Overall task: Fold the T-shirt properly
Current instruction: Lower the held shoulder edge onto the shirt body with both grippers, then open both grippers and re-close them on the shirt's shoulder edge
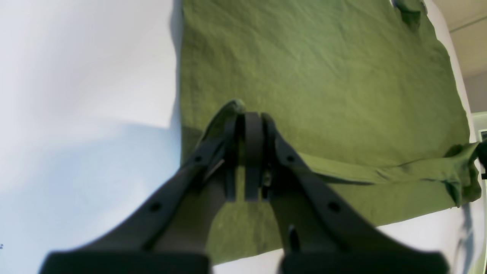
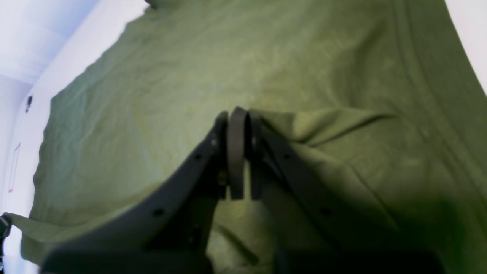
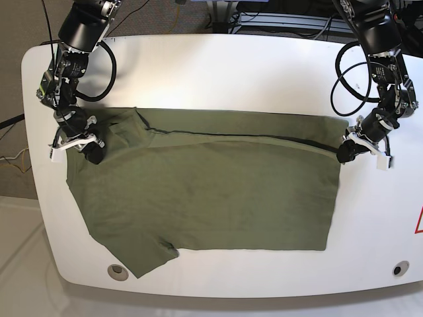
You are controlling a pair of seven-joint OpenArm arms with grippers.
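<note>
T-shirt sleeve shows in base and left wrist views, pincers pinching.

I count one T-shirt, one white table, two black arms, each ending in one gripper: left gripper, right gripper. Two round holes dot the table's near edge.

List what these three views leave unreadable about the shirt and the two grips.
- Left wrist view: left gripper tips blurred; the T-shirt runs past the top edge.
- Right wrist view: right gripper body covers the pinched cloth.
- Base view: table markings at the right edge are cut off.
</note>
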